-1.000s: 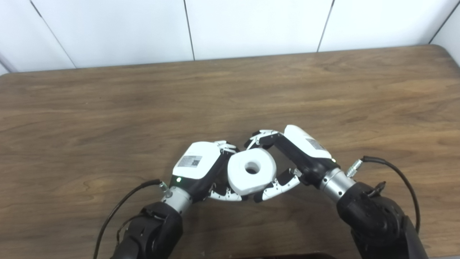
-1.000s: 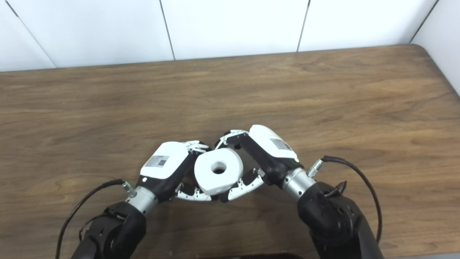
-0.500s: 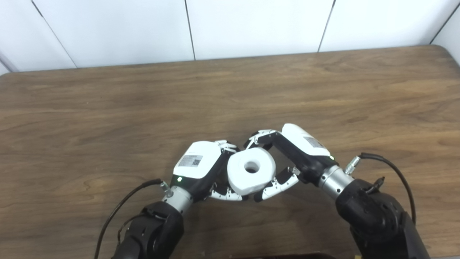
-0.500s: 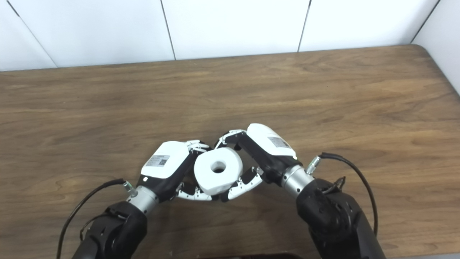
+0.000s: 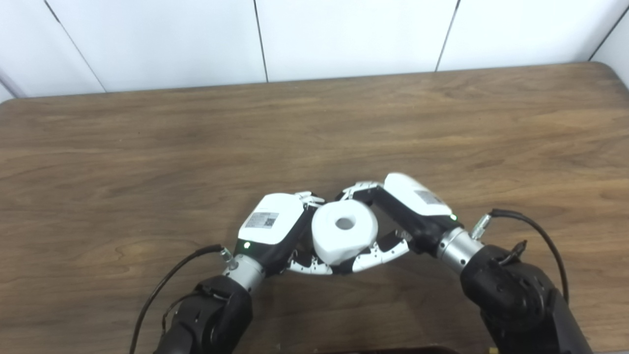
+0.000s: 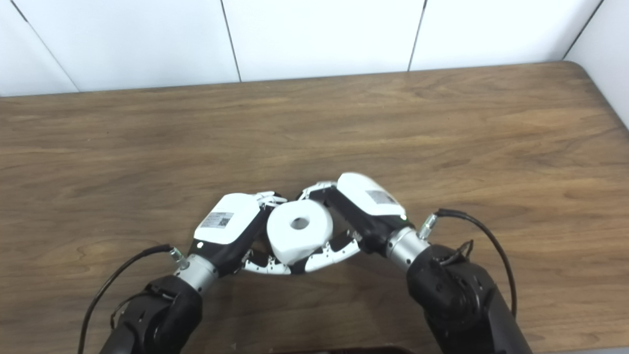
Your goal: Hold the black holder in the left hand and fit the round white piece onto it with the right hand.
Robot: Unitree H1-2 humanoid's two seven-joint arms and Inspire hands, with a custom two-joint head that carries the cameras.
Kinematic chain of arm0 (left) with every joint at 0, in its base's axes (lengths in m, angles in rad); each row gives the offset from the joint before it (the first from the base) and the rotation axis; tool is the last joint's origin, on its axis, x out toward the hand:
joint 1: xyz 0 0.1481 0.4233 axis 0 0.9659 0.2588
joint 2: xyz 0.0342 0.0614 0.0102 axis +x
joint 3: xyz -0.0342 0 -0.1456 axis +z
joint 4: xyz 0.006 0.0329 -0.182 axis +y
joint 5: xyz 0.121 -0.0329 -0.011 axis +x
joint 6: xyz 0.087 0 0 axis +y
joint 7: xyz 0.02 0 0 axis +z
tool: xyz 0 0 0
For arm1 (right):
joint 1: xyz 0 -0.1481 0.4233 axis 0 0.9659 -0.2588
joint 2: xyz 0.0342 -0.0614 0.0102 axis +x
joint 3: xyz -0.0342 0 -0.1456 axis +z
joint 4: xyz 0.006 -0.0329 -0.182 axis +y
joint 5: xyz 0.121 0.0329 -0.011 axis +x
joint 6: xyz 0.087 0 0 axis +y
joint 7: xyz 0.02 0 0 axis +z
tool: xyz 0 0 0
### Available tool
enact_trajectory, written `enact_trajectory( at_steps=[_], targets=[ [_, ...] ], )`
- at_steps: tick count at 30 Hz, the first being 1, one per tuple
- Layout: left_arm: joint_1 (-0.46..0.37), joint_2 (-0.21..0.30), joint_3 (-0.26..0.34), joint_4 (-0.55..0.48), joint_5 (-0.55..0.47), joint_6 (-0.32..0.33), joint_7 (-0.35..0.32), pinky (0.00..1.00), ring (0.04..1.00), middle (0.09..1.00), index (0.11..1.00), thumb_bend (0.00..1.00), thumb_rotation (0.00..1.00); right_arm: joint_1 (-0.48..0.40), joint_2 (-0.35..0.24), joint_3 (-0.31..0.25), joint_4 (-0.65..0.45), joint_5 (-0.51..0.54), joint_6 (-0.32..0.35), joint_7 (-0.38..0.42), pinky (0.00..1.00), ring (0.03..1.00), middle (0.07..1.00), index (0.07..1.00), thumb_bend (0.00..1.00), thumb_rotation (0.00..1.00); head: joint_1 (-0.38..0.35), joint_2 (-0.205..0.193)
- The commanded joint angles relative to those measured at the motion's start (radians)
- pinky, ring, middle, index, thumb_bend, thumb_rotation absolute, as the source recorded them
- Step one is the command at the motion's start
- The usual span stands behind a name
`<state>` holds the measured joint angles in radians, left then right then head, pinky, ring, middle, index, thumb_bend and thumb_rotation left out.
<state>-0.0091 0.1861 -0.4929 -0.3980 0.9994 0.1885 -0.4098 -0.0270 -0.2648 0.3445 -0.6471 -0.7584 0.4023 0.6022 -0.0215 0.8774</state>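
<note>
The round white piece (image 5: 344, 234), a thick ring with a hole in its top face, sits between both hands just above the table near the front middle. My right hand (image 5: 400, 216) is shut on it, fingers behind it and thumb under its front. My left hand (image 5: 277, 228) presses against its left side with fingers curled around something beneath it. The black holder is hidden under the white piece and the hands; I cannot make it out.
A wide brown wooden table (image 5: 147, 147) spreads out on all sides, its right rear corner rounded. White wall panels (image 5: 344, 34) stand behind the far edge. A black cable loops from each wrist (image 5: 530, 226).
The right hand has closed in a little tighter round the white piece, which has tipped slightly so its hole looks narrower. The left hand has barely moved.
</note>
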Motion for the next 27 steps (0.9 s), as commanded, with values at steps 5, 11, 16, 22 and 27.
enact_trajectory(
  at_steps=[5,11,16,22,27],
  targets=[
    [0.013,0.005,-0.02,0.016,-0.001,-0.001,-0.051,0.82,0.871,0.797,0.486,0.52,0.05,-0.023,-0.014,0.013,-0.011,-0.035,0.013,0.054,0.95,0.997,0.971,0.96,1.0,0.55,-0.002,-0.002],
    [0.012,0.006,-0.022,0.019,-0.002,0.0,-0.058,0.83,0.873,0.799,0.486,0.52,0.05,-0.017,-0.015,0.006,-0.004,-0.03,0.014,0.046,0.96,1.0,0.981,0.998,1.0,0.53,-0.004,-0.003],
    [0.012,0.004,-0.023,0.022,0.003,0.006,-0.06,0.83,0.875,0.799,0.486,0.52,0.05,-0.017,-0.03,0.01,0.0,-0.035,0.0,0.048,0.96,1.0,0.976,1.0,0.97,0.53,-0.004,-0.005],
    [0.011,0.003,-0.023,0.024,0.001,0.006,-0.06,0.82,0.874,0.798,0.486,0.52,0.05,-0.024,-0.036,0.007,-0.012,-0.028,0.013,0.057,0.97,1.0,0.97,1.0,0.97,0.53,-0.001,-0.004],
    [0.01,0.003,-0.024,0.024,0.006,0.009,-0.064,0.83,0.873,0.797,0.486,0.52,0.05,-0.053,-0.045,0.004,-0.049,-0.03,0.026,0.09,0.97,1.0,0.962,0.999,0.98,0.51,0.0,-0.005]
  ],
)
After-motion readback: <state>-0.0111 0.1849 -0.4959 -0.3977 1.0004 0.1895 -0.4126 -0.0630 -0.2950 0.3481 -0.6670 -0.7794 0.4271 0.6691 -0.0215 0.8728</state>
